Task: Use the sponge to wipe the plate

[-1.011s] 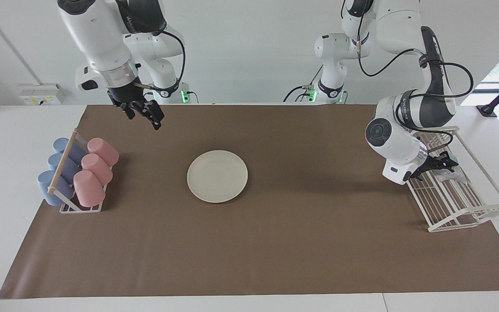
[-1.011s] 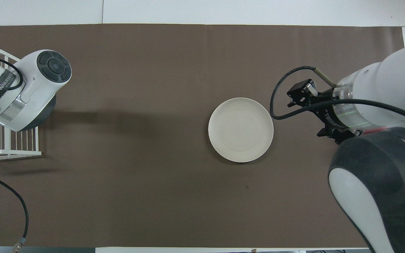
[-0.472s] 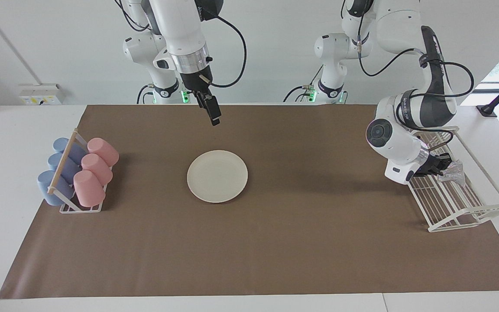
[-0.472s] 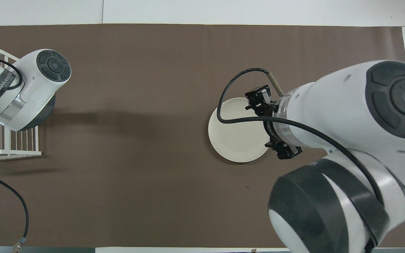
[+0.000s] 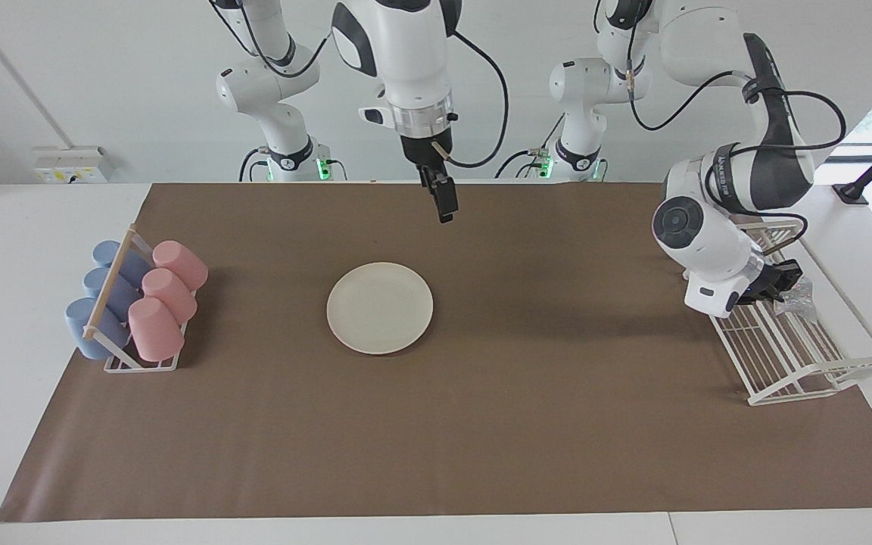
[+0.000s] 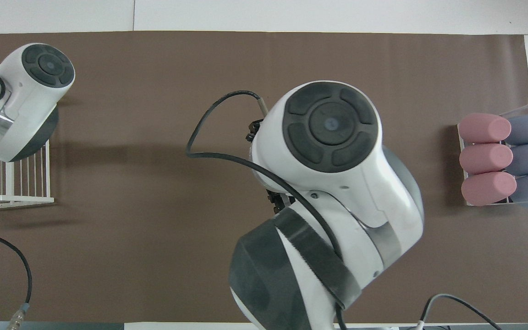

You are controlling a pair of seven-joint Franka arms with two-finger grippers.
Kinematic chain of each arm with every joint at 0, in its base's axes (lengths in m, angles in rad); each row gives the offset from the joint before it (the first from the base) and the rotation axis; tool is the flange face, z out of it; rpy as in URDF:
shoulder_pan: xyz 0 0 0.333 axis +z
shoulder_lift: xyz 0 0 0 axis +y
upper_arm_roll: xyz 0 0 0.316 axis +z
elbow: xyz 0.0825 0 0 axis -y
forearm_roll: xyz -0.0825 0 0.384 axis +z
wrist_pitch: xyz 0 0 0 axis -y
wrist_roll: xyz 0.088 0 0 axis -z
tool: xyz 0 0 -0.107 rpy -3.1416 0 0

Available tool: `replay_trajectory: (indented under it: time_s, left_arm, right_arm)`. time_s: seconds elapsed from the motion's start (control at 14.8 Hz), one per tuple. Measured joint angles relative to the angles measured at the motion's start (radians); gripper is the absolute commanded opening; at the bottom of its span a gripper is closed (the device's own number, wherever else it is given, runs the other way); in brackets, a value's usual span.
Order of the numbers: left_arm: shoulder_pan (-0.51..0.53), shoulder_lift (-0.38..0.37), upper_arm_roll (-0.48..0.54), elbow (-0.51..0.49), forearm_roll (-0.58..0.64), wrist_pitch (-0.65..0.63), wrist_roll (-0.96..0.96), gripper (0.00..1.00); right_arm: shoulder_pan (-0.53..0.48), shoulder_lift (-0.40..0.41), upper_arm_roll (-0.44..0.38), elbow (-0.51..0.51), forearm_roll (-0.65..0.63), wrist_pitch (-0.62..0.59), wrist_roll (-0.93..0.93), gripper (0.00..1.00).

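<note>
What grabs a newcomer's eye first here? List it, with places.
The cream plate lies alone mid-mat. The left gripper, shut on the sponge, sits over the white wire rack. The right gripper hangs high, open; pink cups are racked at its end.

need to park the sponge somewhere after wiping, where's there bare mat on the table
Bare mat lies between the plate and the white wire rack, between the plate and the cup rack, and along the edge farthest from the robots. It is crowded at the wire rack, where the left gripper is shut on the sponge.
</note>
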Motion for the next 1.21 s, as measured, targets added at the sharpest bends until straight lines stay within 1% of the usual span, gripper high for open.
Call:
replay_trajectory:
  time_s: [0.2,0.34,0.47,0.61,0.74,0.88,0.94,1.08,1.21]
  left_arm:
    - [0.003,-0.008,0.003,0.148,-0.286,-0.096,0.047,0.00]
    - [0.003,-0.011,0.003,0.202,-0.468,-0.129,0.053,0.00]
    - [0.010,-0.014,0.010,0.230,-0.673,-0.135,0.052,0.00]
    - [0.055,-0.024,0.013,0.240,-0.883,-0.135,0.052,0.00]
    - [0.098,-0.039,0.015,0.242,-1.069,-0.135,0.060,0.00]
    - [0.118,-0.054,0.016,0.230,-1.238,-0.138,0.062,0.00]
    - [0.128,-0.066,0.016,0.207,-1.339,-0.137,0.069,0.00]
    - [0.153,-0.104,0.016,0.114,-1.523,-0.115,0.127,0.00]
    - [0.181,-0.160,0.017,-0.025,-1.697,-0.077,0.222,0.00]
  right_arm:
    - [0.047,0.098,0.000,0.094,0.000,-0.003,0.100,1.00]
    - [0.053,0.136,0.000,0.133,0.000,-0.005,0.146,1.00]
    - [0.060,0.188,0.001,0.202,0.002,-0.034,0.186,1.00]
    - [0.098,0.255,0.000,0.286,0.000,-0.083,0.219,1.00]
    - [0.138,0.294,0.000,0.331,-0.005,-0.116,0.242,1.00]
    - [0.164,0.302,0.000,0.347,-0.010,-0.122,0.267,1.00]
    - [0.169,0.301,0.000,0.354,-0.011,-0.125,0.272,1.00]
    - [0.167,0.300,-0.002,0.366,-0.011,-0.132,0.272,1.00]
    - [0.164,0.299,-0.004,0.370,-0.011,-0.133,0.272,1.00]
